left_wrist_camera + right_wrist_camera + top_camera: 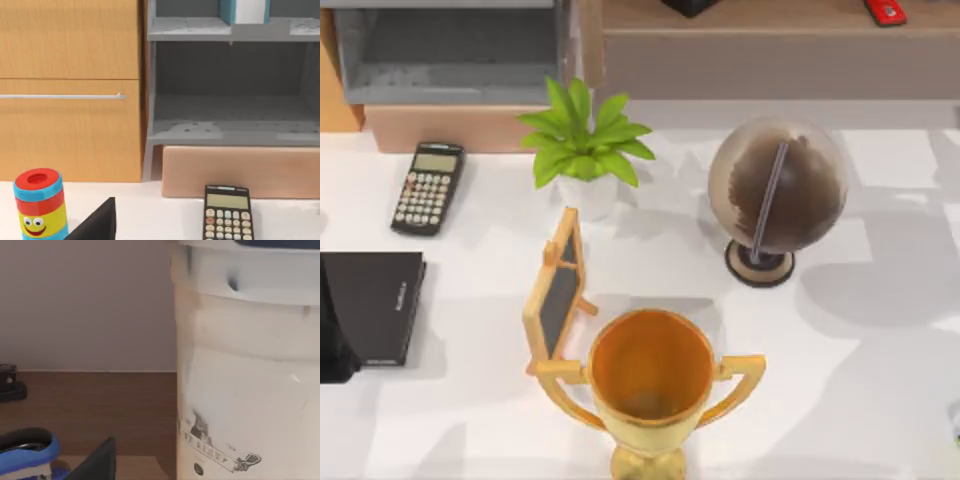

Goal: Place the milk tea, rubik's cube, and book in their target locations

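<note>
Book [249,11], the light-blue hardcover with white page edges, stands upright on the upper level of the gray shelf unit [225,130] at the back left of the tabletop [880,400]. I judge that part of the task done.

Milk tea [245,370], a white cup with a dark lid, rises very close in the right wrist view. Behind it is a brown wooden ledge [90,405], where a blue stapler [27,450] also lies. The cup's base is out of frame, so I cannot tell whether it is set down or in mid-carry. I take this as the step in hand, either finishing or just finished.

Rubik's cube: I cannot judge where it stands, so I count it as possibly still to do.

The right claw [97,462] is just beside the cup. Whether it grips the cup or has let go, I cannot tell. The left claw [97,225] hangs low over the tabletop's left side and faces the shelf unit, near the calculator [227,212] and a striped smiling toy cylinder [40,202]. Whether it is open or closed cannot be told either, and nothing appears in its hold.
</note>
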`<state>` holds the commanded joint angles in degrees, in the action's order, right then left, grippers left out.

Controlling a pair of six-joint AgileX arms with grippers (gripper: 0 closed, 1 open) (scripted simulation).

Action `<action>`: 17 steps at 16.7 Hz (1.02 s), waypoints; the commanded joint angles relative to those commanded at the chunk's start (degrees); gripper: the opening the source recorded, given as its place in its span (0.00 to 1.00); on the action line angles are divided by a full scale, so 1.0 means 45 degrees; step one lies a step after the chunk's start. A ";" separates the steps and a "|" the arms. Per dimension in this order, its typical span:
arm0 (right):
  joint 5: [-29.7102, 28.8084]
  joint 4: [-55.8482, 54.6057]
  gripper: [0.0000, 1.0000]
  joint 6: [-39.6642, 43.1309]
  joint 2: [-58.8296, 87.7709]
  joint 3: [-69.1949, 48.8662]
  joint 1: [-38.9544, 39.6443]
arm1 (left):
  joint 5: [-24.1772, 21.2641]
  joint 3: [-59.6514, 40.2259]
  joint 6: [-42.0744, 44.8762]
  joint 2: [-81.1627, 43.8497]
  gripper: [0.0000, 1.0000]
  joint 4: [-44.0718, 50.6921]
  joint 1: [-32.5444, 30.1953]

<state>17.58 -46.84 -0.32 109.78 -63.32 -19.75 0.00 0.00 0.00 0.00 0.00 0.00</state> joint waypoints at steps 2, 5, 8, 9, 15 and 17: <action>-0.0544 0.0259 1.00 0.0002 0.0457 -0.0699 0.0539 | 0.0000 0.0000 0.0000 0.0000 1.00 0.0000 0.0000; -0.0998 0.0719 1.00 0.0008 0.1265 -0.1962 0.0980 | 0.0000 0.0000 0.0000 0.0000 1.00 0.0000 0.0000; -0.0733 0.1125 1.00 0.0017 0.2065 -0.3168 0.0700 | 0.0000 0.0000 0.0000 0.0000 1.00 0.0000 0.0000; -0.0569 0.1243 1.00 0.0018 0.2264 -0.3482 0.0536 | 0.0000 0.0000 0.0000 0.0000 1.00 0.0000 0.0000; -0.0222 0.1433 1.00 0.0019 0.2703 -0.4121 0.0188 | 0.0000 0.0000 0.0000 0.0000 1.00 0.0000 0.0000; -0.0222 0.1433 0.92 0.0019 0.2703 -0.4121 0.0188 | 0.0000 0.0000 0.0000 0.0000 1.00 0.0000 0.0000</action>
<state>16.58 -40.40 -0.23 121.94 -81.86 -18.90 0.00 0.00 0.00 0.00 0.00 0.00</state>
